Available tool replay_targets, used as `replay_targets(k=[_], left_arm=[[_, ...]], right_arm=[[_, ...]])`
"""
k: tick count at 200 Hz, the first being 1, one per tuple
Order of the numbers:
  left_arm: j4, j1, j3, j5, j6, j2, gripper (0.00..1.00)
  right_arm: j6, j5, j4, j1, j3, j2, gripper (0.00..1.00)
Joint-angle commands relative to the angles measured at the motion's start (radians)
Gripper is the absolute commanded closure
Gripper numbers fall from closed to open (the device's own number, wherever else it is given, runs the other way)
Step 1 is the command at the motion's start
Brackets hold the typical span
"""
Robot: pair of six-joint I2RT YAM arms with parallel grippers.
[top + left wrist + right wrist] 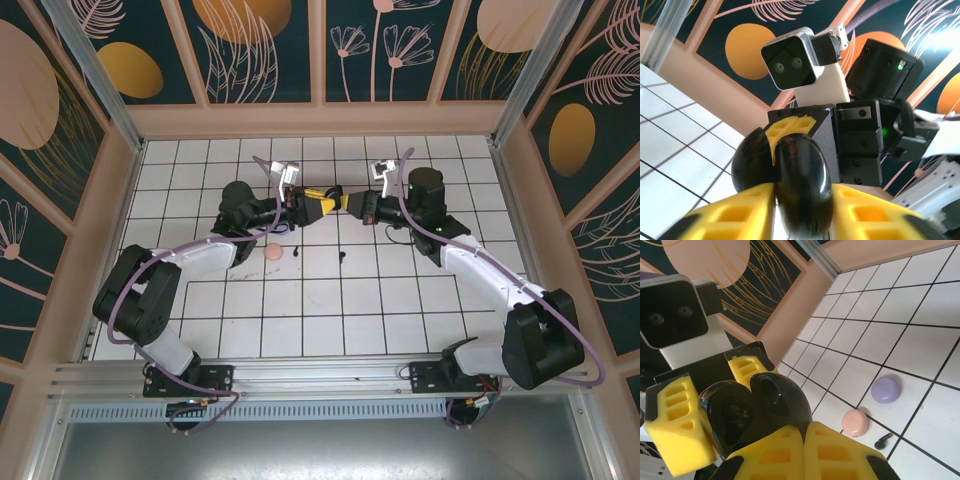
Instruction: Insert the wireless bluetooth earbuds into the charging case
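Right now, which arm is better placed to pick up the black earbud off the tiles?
Left, probably. The black earbud lies beside the pink case on the left arm's side, near the left claw, while the right claw looks clamped on the black charging case.

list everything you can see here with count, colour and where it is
black charging case: 1, black, open, between the two grippers
pink case: 1, pink, shut, on the tiles
purple case: 1, purple, shut, on the tiles beside the pink case
black earbuds: 2, black, loose on the tiles, one by the pink case, one further right
table: 1, white tiles
left gripper: 1, yellow fingers, either side of the black charging case
right gripper: 1, yellow fingers, shut on the case's edge
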Motion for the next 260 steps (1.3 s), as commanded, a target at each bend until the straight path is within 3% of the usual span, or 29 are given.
replay_targets(k=[1, 34, 61, 87, 118, 143, 180, 260], left_arm=[[-0.08, -0.007, -0.013, -0.068, 0.07, -0.013, 0.5], [-0.298, 0.004, 0.01, -0.137, 0.221, -0.089, 0.29], [-0.508, 0.029, 0.061, -0.116, 0.369, -0.147, 0.2], [-0.826, 0.045, 0.185, -0.051, 0.57, -0.158, 0.15], [-1.188, 0.045, 0.366, 0.03, 0.791, -0.098, 0.14], [-1.378, 0.045, 0.476, 0.053, 0.908, -0.045, 0.14], [-1.675, 0.044, 0.629, 0.072, 1.083, 0.045, 0.21], [-1.76, 0.045, 0.683, 0.091, 1.153, 0.122, 0.24]], right_arm=[[-0.043, 0.06, -0.038, 0.007, 0.051, -0.02, 1.0], [-0.108, 0.136, -0.15, -0.008, 0.088, -0.035, 1.0], [-0.168, 0.154, -0.226, -0.029, 0.115, -0.037, 1.0], [-0.304, 0.171, -0.357, -0.034, 0.181, -0.018, 1.0], [-0.494, 0.22, -0.534, -0.027, 0.277, 0.01, 1.0], [-0.595, 0.261, -0.608, -0.019, 0.319, 0.014, 1.0], [-0.698, 0.267, -0.732, 0.0, 0.382, 0.052, 1.0], [-0.737, 0.342, -0.804, 0.109, 0.405, 0.091, 1.0]])
